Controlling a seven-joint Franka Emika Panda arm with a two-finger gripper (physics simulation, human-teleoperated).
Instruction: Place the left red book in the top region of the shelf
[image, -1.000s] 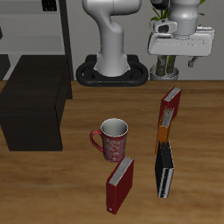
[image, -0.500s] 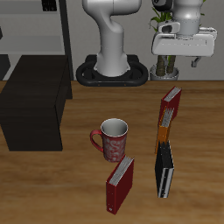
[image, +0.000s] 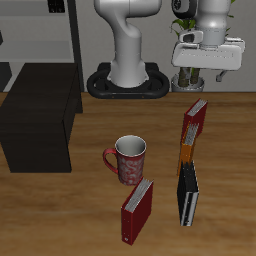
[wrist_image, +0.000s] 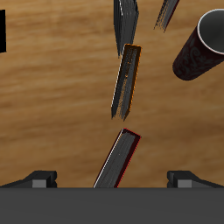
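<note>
The left red book (image: 195, 120) stands upright on the table at the far end of a row with a thin orange book (image: 185, 155) and a black book (image: 188, 195). My gripper (image: 203, 76) hangs open well above it and slightly farther back, holding nothing. In the wrist view the red book (wrist_image: 119, 157) shows edge-on between the two fingers (wrist_image: 40, 179), with my gripper (wrist_image: 114, 178) over its near end. The shelf (image: 35, 125), a low dark cabinet with a flat top, stands across the table and is out of the wrist view.
A second red book (image: 137, 210) stands near the front edge. A red patterned mug (image: 128, 160) sits mid-table between the books and the cabinet. A tall grey rack (image: 40, 40) rises behind the cabinet, and a potted plant (image: 186, 75) is behind my gripper.
My gripper has sunk a little toward the left red book and stayed open. The books, mug and cabinet have not moved.
</note>
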